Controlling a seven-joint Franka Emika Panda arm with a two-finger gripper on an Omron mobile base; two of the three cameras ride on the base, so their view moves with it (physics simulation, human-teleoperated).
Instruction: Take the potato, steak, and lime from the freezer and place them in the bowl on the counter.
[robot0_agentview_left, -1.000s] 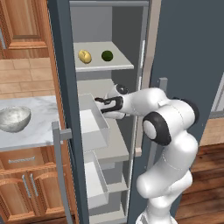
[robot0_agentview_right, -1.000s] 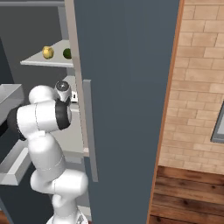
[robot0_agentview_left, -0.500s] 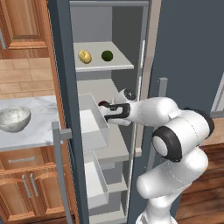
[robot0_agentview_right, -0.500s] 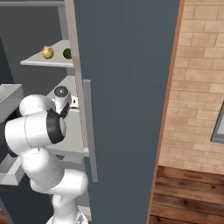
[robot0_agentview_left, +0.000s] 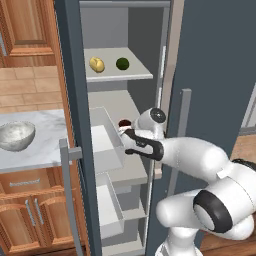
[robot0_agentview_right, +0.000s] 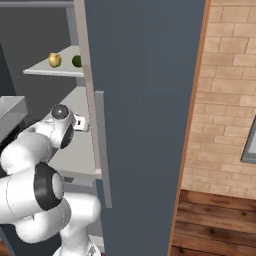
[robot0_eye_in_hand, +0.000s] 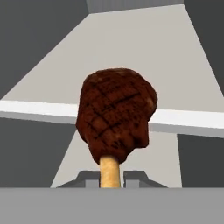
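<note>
While freezer (robot0_agentview_left: 75, 75) stands open, potato (robot0_agentview_left: 97, 64) beside lime (robot0_agentview_left: 122, 63) on shelf (robot0_agentview_left: 135, 74), bowl (robot0_agentview_left: 16, 135) empty

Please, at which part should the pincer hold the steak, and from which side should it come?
Probably by the pale bone stub, coming from the freezer's open front. The stub sticks out of the steak toward the pincer, narrow enough to fit between its fingers, while the meat is much wider.
</note>
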